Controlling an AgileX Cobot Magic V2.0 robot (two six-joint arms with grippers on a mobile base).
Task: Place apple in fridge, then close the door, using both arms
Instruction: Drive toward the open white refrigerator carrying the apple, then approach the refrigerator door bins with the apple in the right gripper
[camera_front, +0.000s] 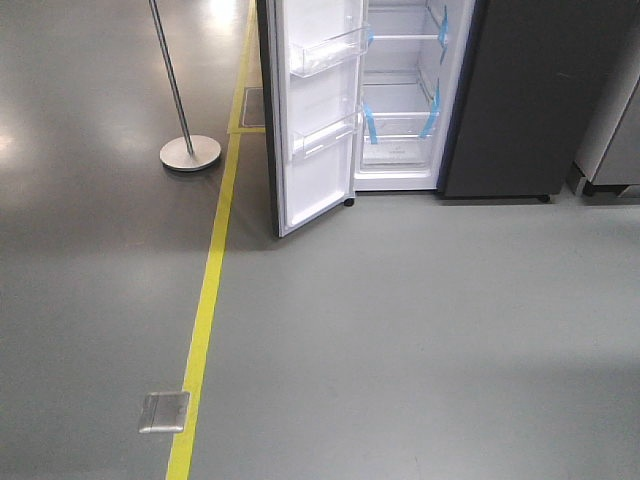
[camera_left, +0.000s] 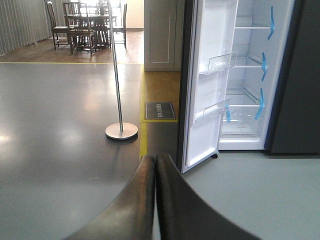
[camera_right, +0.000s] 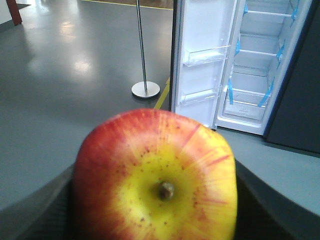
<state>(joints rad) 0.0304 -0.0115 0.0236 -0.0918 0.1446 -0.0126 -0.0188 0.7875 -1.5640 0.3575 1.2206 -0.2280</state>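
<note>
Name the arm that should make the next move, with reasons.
Right: the right gripper holds the apple and the fridge stands open ahead. The left gripper is shut and empty.

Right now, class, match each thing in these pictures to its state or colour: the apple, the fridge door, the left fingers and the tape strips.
Things:
1. apple
2. door
3. left fingers
4. tape strips

States:
a. closed together, empty
b. swung open
c. blue
d. gripped by the right fingers

Pairs: 1-d, 2-b, 3-a, 4-c.
</note>
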